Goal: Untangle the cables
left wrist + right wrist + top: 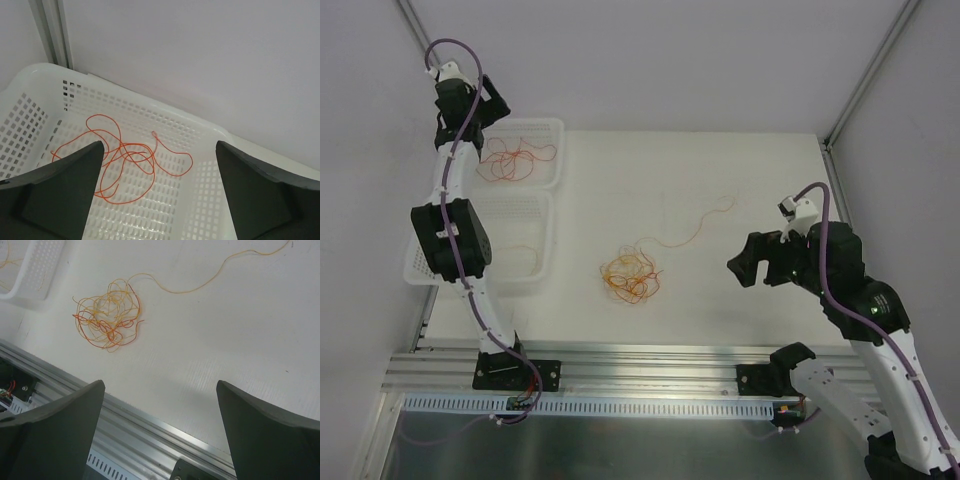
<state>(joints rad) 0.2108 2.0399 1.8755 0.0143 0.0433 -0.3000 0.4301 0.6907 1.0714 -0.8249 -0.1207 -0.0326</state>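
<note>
Top view, upper left of frame: left hand (468, 108) hangs over the far white basket (560, 150), the upper of two baskets along the left edge of the bench (720, 170)

- Left wrist view: left hand (160, 145) stands wide, both dark fingers (65, 195) spread to the lower corners of the frame, nothing between them
- Red-orange cable (125, 160) lies loose on the slotted floor of the basket (30, 115), in open curly loops, one end trailing toward the right wall. Same cable from the top view (510, 160), spread over the middle and right of that basket
- Near basket (542, 270) sits just below the far one, partly hidden by the left arm; what it holds is too faint to tell

Centre of the top view: tangle of cables (630, 275) on the bare bench, well apart from both baskets

- Right wrist view, upper left: tangle (107, 320) is mostly yellow-orange with a few red-orange loops at its lower edge
- One long yellow strand (200, 285) runs out of the tangle toward the upper right of the frame; top view shows it curving up and right (695, 225)

Right side of the top view: right hand (752, 265) is above the bench, right of the tangle, touching no cable

- Right wrist view: right hand (160, 385) wide, empty, fingers (60, 435) over the aluminium rail (150, 425) at the bench edge
</note>
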